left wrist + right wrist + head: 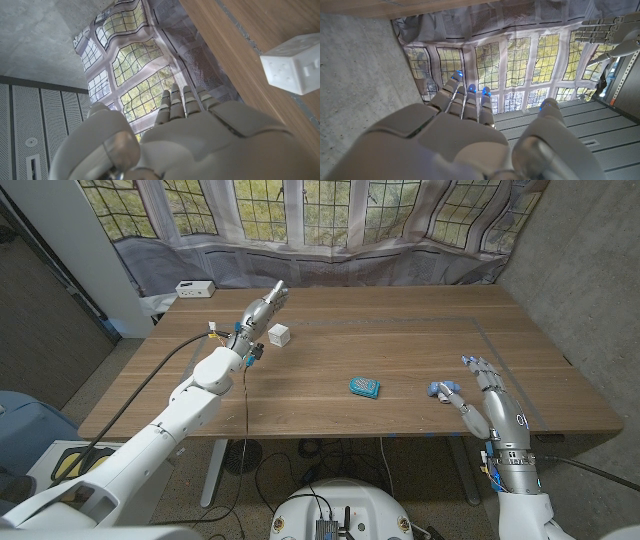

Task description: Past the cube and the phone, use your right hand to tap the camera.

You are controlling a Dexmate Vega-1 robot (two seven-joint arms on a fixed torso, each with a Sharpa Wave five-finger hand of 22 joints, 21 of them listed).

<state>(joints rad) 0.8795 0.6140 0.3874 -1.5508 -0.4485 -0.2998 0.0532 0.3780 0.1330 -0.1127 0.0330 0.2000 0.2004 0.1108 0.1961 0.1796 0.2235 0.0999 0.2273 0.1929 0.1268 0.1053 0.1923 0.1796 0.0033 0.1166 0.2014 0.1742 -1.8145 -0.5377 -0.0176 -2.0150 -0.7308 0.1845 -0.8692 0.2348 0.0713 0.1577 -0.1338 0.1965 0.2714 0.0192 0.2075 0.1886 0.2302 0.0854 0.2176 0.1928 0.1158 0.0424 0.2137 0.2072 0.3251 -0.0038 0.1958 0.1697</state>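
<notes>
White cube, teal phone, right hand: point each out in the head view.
white cube [279, 334], head view, on its top face.
teal phone [364, 387], head view, on the middle of its upper face.
right hand [497, 408], head view, on the back of the hand.

No readable text, no labels, brands, numbers or signs legible in any view

left arm: reached forward from the near-left corner, extended over the left side of the table | left hand [262, 312]: raised, fingers [176, 102] straight and close together, holding nothing | right arm: came in at the near-right corner, forearm upright | right hand [487, 395]: fingers [465, 97] apart, extended forward, holding nothing
</notes>
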